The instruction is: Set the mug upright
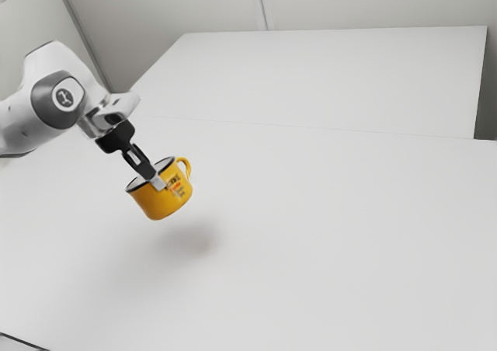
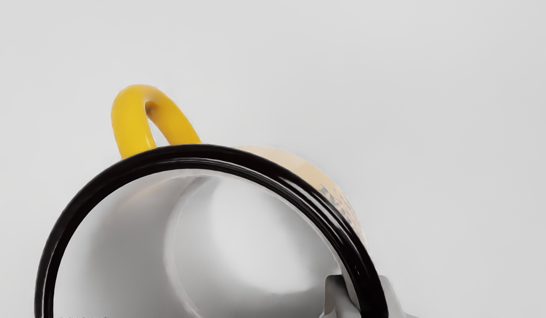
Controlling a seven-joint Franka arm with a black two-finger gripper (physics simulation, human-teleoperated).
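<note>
The yellow mug [image 1: 161, 202] hangs above the table in the exterior view, tilted, with its dark-rimmed mouth facing up toward the exterior view's left and its handle toward the exterior view's right. My gripper [image 1: 158, 182] is shut on the mug's wall at the rim. In the wrist view the mug [image 2: 202, 157] shows its black rim, pale inside and yellow handle. There the gripper [image 2: 361, 289] has one fingertip inside the mug and the other outside, pinching the wall between them.
A broad white table [image 1: 334, 234] lies below the mug, whose soft shadow falls on it. Behind it stands another white surface [image 1: 326, 79], with pale walls beyond. A dark thin edge [image 1: 23, 342] crosses the near corner at the exterior view's left.
</note>
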